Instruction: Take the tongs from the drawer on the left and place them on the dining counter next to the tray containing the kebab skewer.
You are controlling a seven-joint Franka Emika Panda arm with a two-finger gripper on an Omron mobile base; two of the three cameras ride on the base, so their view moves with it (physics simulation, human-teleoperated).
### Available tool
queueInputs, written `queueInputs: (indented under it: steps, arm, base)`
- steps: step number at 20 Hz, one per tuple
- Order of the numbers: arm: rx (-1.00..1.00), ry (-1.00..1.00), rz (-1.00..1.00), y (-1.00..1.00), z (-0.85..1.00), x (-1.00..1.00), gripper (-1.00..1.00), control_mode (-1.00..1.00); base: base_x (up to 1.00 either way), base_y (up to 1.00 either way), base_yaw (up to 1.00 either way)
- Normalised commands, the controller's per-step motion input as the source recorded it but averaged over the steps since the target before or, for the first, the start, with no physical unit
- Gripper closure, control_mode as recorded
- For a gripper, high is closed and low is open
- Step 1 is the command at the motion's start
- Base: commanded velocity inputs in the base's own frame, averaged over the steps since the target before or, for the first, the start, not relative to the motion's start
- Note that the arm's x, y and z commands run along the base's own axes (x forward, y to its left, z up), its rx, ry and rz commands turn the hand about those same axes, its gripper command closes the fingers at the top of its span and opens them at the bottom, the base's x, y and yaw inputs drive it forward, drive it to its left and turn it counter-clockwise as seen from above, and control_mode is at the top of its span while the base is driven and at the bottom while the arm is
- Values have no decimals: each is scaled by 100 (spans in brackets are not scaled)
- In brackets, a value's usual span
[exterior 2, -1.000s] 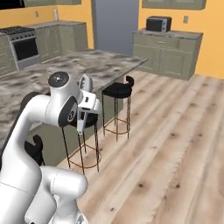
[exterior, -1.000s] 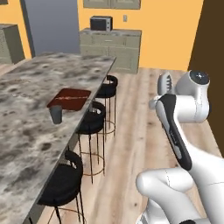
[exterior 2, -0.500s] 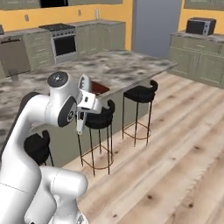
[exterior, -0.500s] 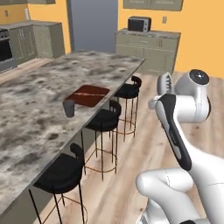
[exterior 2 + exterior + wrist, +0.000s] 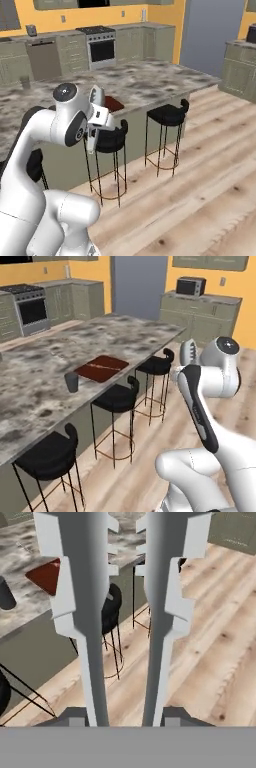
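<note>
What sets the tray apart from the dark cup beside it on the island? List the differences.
1. The tray is reddish-brown; the cup is dark grey.
2. The tray is a flat rectangle with a low rim; the cup is round and stands upright, rising higher.
3. The tray covers far more of the top than the cup.
Both sit on the dining counter near its stool-side edge, close together but not touching.

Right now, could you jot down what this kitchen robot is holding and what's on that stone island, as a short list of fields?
held: nothing
gripper: open
dining counter: granite top, black stools along its side
tray: dark red-brown, flat on the counter
kebab skewer: thin line across the tray
cup: dark, beside the tray
task state: tongs not yet on the counter
</note>
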Motion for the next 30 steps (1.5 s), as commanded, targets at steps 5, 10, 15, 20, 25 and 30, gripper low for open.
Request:
queueInputs:
  steps: [5, 10, 15, 20, 25, 30]
  arm:
    - [0, 0, 0, 0, 0, 0, 100, 100]
    - [0, 0, 0, 0, 0, 0, 100, 100]
    - [0, 0, 0, 0, 0, 0, 100, 100]
    - [0, 0, 0, 0, 0, 0, 100, 100]
    - [0, 0, 0, 0, 0, 0, 100, 100]
    - [0, 0, 0, 0, 0, 0, 100, 100]
  base:
    - [39, -90, 44]
    - [26, -86, 47]
    - [9, -75, 47]
    - [0, -74, 45]
    - [0, -79, 40]
    - [6, -71, 36]
